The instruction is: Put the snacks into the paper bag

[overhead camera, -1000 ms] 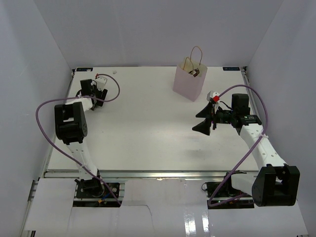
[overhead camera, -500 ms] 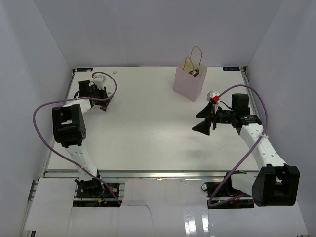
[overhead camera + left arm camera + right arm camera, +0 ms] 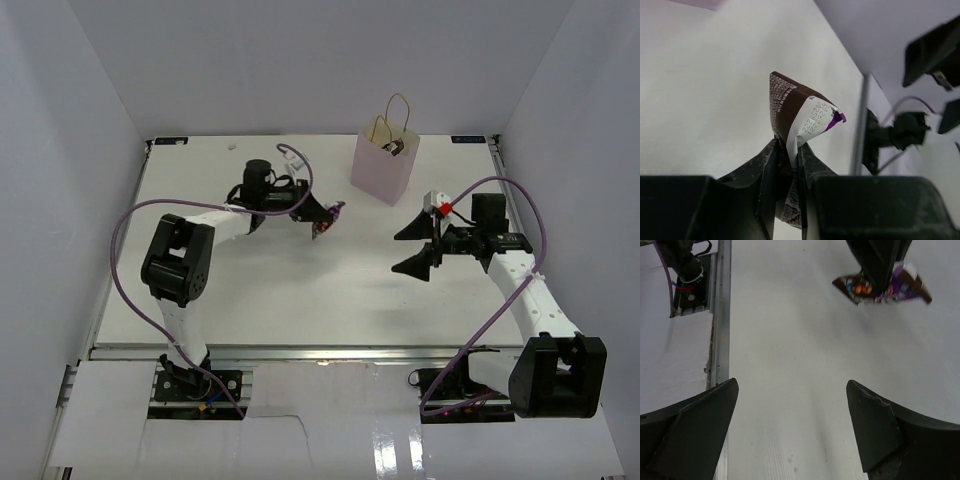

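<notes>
A dark brown snack bar [image 3: 328, 216] with a white and purple end hangs above the table's middle, left of the pale pink paper bag [image 3: 380, 166]. My left gripper [image 3: 317, 218] is shut on it. In the left wrist view the folded bar [image 3: 792, 107] sticks up from between the closed fingers [image 3: 765, 165]. The right wrist view shows the same bar [image 3: 880, 288] held ahead of my right gripper [image 3: 792, 385], which is open and holds nothing. In the top view the right gripper [image 3: 418, 246] stands right of the bar. Something dark [image 3: 396, 148] shows in the bag's mouth.
White walls close in the table on three sides. A metal rail [image 3: 720, 315] runs along the near edge. The right arm [image 3: 895, 132] faces the left gripper from across the table. A purple cable [image 3: 125, 225] loops beside the left arm.
The left gripper shut on the brown bar at the far left corner, then swung right to the table's middle with it. The right gripper's jaws spread slightly wider.
</notes>
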Controlling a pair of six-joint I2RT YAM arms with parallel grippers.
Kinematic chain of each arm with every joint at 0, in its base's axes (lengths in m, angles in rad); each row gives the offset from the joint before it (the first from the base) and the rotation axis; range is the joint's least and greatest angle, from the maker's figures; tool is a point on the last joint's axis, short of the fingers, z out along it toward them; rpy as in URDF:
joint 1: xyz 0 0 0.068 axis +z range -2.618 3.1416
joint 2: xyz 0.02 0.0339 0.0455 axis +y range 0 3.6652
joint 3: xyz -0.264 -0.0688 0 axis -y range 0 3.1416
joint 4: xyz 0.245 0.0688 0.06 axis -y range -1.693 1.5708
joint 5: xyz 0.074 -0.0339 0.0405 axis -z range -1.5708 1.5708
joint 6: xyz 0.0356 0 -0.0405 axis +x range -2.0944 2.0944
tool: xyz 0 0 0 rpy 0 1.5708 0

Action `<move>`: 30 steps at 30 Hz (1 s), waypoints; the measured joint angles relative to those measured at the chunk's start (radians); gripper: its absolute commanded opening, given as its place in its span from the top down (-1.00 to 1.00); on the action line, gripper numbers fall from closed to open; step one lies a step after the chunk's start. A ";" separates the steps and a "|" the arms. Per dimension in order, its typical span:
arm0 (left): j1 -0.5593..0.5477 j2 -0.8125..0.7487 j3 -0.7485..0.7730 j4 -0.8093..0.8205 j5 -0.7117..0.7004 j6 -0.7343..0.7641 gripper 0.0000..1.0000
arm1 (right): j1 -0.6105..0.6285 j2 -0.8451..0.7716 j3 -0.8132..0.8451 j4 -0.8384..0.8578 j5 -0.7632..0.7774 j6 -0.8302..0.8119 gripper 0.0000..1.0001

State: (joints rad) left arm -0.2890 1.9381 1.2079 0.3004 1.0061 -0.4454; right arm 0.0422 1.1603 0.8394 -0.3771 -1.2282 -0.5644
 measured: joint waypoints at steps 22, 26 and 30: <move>-0.324 -0.100 -0.195 0.082 0.264 -0.056 0.36 | 0.387 -0.008 0.058 -0.361 0.184 -0.964 -0.93; -0.335 -0.159 -0.226 0.088 0.282 -0.047 0.36 | 0.398 -0.007 0.047 -0.247 0.245 -0.837 -0.83; -0.340 -0.185 -0.251 0.090 0.290 -0.040 0.35 | 0.409 0.013 0.048 -0.185 0.277 -0.762 -0.60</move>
State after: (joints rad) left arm -0.6285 1.7527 0.9565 0.3908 1.2957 -0.4858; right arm 0.4511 1.1728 0.8875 -0.5621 -0.9516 -1.3262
